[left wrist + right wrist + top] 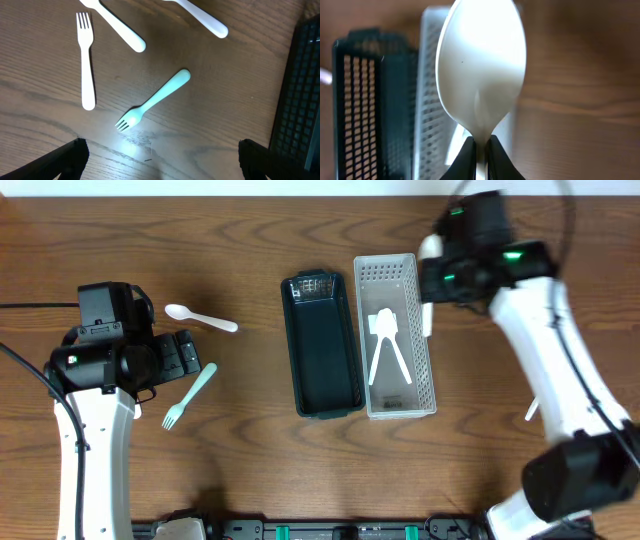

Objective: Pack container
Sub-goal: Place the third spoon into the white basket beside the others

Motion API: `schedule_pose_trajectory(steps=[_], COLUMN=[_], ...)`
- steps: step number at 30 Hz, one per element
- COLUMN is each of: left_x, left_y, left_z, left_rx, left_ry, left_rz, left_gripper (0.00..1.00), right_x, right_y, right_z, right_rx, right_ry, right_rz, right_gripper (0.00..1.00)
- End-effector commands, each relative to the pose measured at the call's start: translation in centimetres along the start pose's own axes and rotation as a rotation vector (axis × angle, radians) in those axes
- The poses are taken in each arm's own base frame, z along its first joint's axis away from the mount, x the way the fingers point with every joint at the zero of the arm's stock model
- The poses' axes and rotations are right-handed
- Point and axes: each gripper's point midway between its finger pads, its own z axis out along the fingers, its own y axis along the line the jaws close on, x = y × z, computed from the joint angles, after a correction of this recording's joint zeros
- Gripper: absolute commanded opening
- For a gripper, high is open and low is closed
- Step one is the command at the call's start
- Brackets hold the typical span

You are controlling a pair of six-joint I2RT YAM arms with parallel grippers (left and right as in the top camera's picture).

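One white spoon (480, 65) sits pinched in the right gripper (480, 144) beside the white basket (392, 280); centre it above before releasing. Left gripper (165, 160) stands open.

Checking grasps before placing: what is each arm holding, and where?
The right fingers pinch a white spoon by its handle, just below the bowl. The left fingers are open, holding nothing.

Brown wood-grain table (250, 480). Directly on it: dark green basket (325, 365) and white basket (392, 278) side by side mid-table. White spoon (200, 318) and teal fork (190, 395) lie off to the left, and a white fork (86, 60) sits near the teal one.
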Motion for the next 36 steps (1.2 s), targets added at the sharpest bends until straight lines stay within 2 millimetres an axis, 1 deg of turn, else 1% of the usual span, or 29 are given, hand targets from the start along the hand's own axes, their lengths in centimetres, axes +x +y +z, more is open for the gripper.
schedule_pose_trajectory(steps=[1, 3, 6, 8, 10, 11, 12, 13, 15, 18, 20, 22, 23, 24, 25, 26, 27, 28, 29, 31, 32, 34, 36], left_x=[-0.3, -0.3, -0.2, -0.2, -0.2, -0.2, -0.2, -0.2, -0.2, -0.2, -0.2, -0.1, 0.0, 0.1, 0.1, 0.2, 0.2, 0.2, 0.2, 0.2, 0.2, 0.2, 0.1], left_y=[0.0, 0.0, 0.0, 0.0, 0.0, 0.0, 0.0, 0.0, 0.0, 0.0, 0.0, 0.0, 0.0, 0.1, 0.1, 0.1, 0.1, 0.1, 0.1, 0.1, 0.1, 0.1, 0.1], left_z=[-0.1, -0.1, -0.1, -0.1, -0.1, -0.1, -0.1, -0.1, -0.1, -0.1, -0.1, -0.1, -0.1, -0.1, -0.1, -0.1, -0.1, -0.1, -0.1, -0.1, -0.1, -0.1, -0.1], left_rx=[0.005, 0.005, 0.004, 0.004, 0.004, 0.004, 0.004, 0.004, 0.004, 0.004, 0.004, 0.004, 0.003, 0.002, 0.002, 0.002, 0.002, 0.001, 0.001, 0.002, 0.002, 0.002, 0.002], left_ry=[-0.001, -0.001, 0.002, 0.003, 0.003, 0.003, 0.003, 0.003, 0.003, 0.003, 0.003, 0.006, 0.009, 0.013, 0.014, 0.017, 0.018, 0.018, 0.018, 0.018, 0.017, 0.017, 0.016], left_rz=[-0.010, -0.010, -0.010, -0.010, -0.010, -0.010, -0.010, -0.010, -0.010, -0.010, -0.010, -0.010, -0.010, -0.010, -0.010, -0.010, -0.010, -0.010, -0.010, -0.010, -0.010, -0.010, -0.010], left_gripper=[0.98, 0.98, 0.98, 0.98, 0.98, 0.98, 0.98, 0.98, 0.98, 0.98, 0.98, 0.98, 0.98, 0.98, 0.98, 0.98, 0.98, 0.98, 0.98, 0.98, 0.98, 0.98, 0.98], right_x=[2.7, 3.9, 5.6, 6.5, 7.0, 7.1, 6.9, 6.6, 5.5, 2.8, 0.7, -1.8, -3.2, -4.6, -5.3, -5.8, -6.0, -5.8, -5.5, -3.9, -2.9, -0.7, 1.4], right_y=[2.4, 3.3, 3.5, 3.2, 3.1, 3.0, 3.1, 3.1, 3.2, 2.9, 1.8, 0.1, -1.2, -3.1, -4.3, -5.6, -6.9, -8.7, -10.1, -13.9, -15.8, -19.0, -21.7], right_z=[4.5, 6.7, 9.6, 11.0, 11.8, 11.9, 11.9, 11.8, 11.0, 8.3, 5.7, 2.4, 0.2, -2.6, -4.3, -6.1, -7.5, -9.3, -10.2, -12.3, -13.0, -13.7, -13.6], right_rx=[0.004, 0.007, 0.024, 0.033, 0.040, 0.039, 0.036, 0.033, 0.026, 0.027, 0.070, 0.124, 0.158, 0.202, 0.218, 0.226, 0.234, 0.254, 0.269, 0.321, 0.346, 0.390, 0.424], right_ry=[0.122, 0.177, 0.254, 0.292, 0.314, 0.315, 0.309, 0.300, 0.271, 0.208, 0.150, 0.072, 0.019, -0.050, -0.087, -0.122, -0.146, -0.168, -0.174, -0.162, -0.142, -0.092, -0.038], right_rz=[-0.009, -0.026, -0.028, -0.028, -0.033, -0.041, -0.051, -0.058, -0.056, -0.061, -0.046, -0.021, 0.008, 0.072, 0.114, 0.151, 0.184, 0.228, 0.264, 0.378, 0.430, 0.519, 0.588], right_gripper=[0.05, 0.05, 0.06, 0.07, 0.12, 0.17, 0.32, 0.41, 0.45, 0.45, 0.45, 0.43, 0.44, 0.74, 0.99, 0.99, 0.99, 0.99, 0.99, 0.99, 0.99, 0.99, 0.99])
